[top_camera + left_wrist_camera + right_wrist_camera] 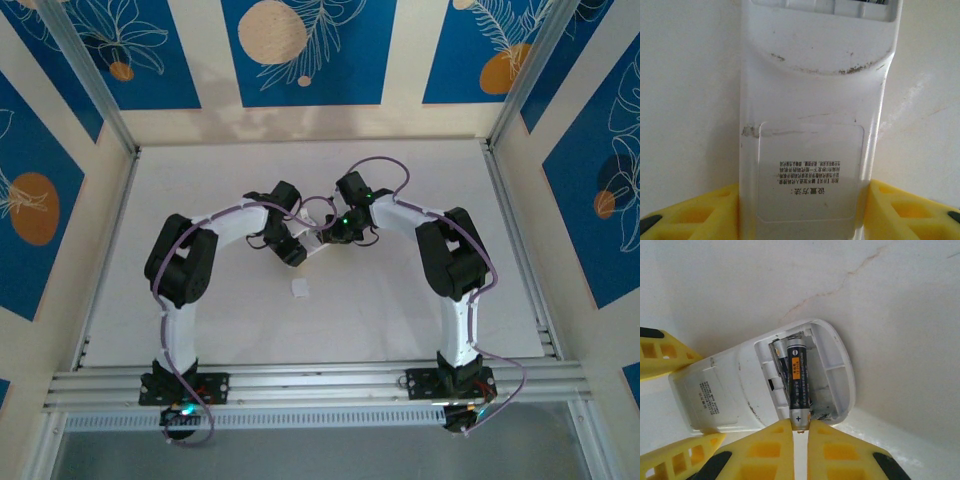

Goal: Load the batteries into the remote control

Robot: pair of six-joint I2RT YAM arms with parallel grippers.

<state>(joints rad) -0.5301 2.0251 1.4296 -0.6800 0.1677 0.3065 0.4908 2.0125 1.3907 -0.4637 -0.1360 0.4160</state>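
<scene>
Clamping the plus end of one battery between its yellow fingers, the right gripper held it lengthwise over the open compartment in the back of the remote control. The battery lay slightly askew rather than seated, and a second battery sat in the slot just beside it, touching or nearly so.

With so short a pinch on the very tip, the battery could pivot between the pads if its far end caught on the contact or the compartment wall. A slanted push might also ride it up over its neighbour and jam both. Whether the plus end faced the correct terminal could not be read from the markings.

The left gripper was closed on the remote's two long edges near the label end, well away from the compartment. Pressure there could lever the remote in that grip or let the smooth plastic slide. Whether the remote rested on the table could not be told. The small white cover piece lay apart on the table.
</scene>
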